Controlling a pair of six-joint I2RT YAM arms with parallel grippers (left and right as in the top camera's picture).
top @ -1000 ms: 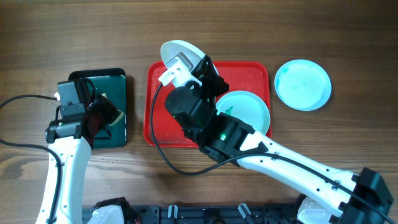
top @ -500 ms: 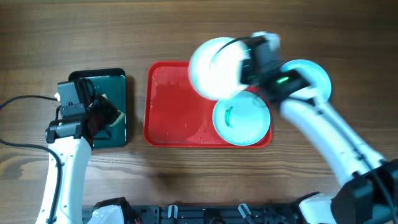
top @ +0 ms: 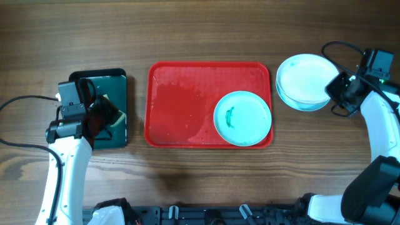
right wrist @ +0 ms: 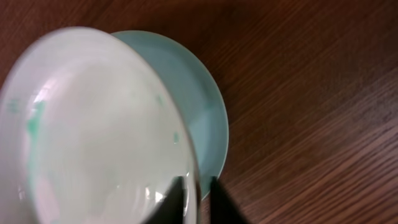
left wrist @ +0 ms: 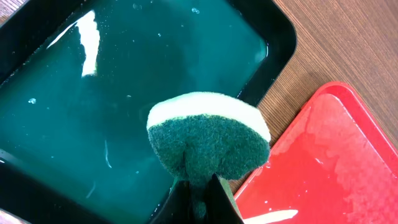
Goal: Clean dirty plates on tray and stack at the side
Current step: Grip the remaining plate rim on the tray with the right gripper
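The red tray (top: 181, 106) lies mid-table. One cyan plate (top: 242, 118) with a green smear sits in its right half. Right of the tray, the white plate (top: 304, 78) rests tilted on the other cyan plate (top: 306, 106). My right gripper (top: 335, 89) is opening on the white plate's right rim. In the right wrist view its jaws (right wrist: 198, 194) straddle that rim; the white plate (right wrist: 93, 124) shows faint green marks and covers most of the cyan plate (right wrist: 202, 106). My left gripper (top: 100, 117) is shut on a green-and-white sponge (left wrist: 208, 140).
A black basin (top: 119, 81) of teal water stands left of the tray, under the sponge; it fills the left wrist view (left wrist: 124, 87), with the tray's wet corner (left wrist: 329, 168) beside it. Cables trail at the table's left edge and far right.
My right arm has carried the white plate from above the tray to the right and brought it down onto the cyan plate beside the tray. The left arm has not moved.
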